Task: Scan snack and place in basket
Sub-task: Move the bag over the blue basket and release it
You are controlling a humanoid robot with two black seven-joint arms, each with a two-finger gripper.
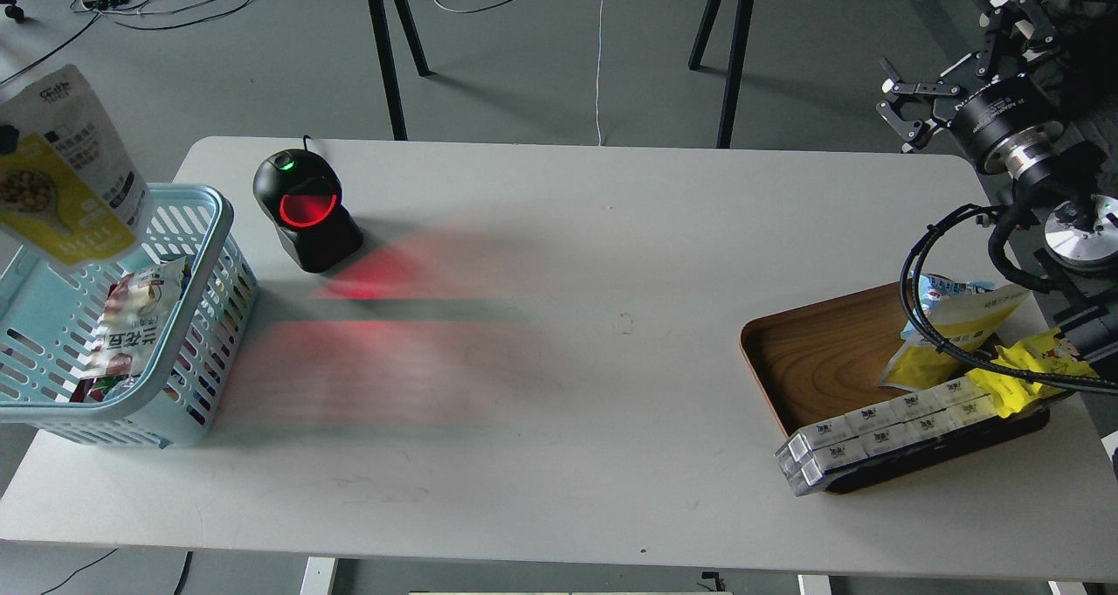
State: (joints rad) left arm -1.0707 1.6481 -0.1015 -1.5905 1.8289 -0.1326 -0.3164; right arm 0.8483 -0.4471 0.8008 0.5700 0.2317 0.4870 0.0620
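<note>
The snack (70,171), a white-topped pouch with a yellow lower half picturing beans, hangs upright in the air over the far left corner of the light blue basket (220,219). Only a dark sliver of my left gripper (4,137) shows at the view's left edge, against the pouch's left side, holding it. My right gripper (948,62) is open and empty, raised beyond the table's far right corner. The basket stands at the table's left edge.
A white-and-red packet (131,320) lies in the basket. A black scanner (301,211) glowing red stands right of the basket. At the right, a wooden tray (812,350) holds another pouch (952,333), a yellow crinkled packet (1031,370) and small white boxes (873,433).
</note>
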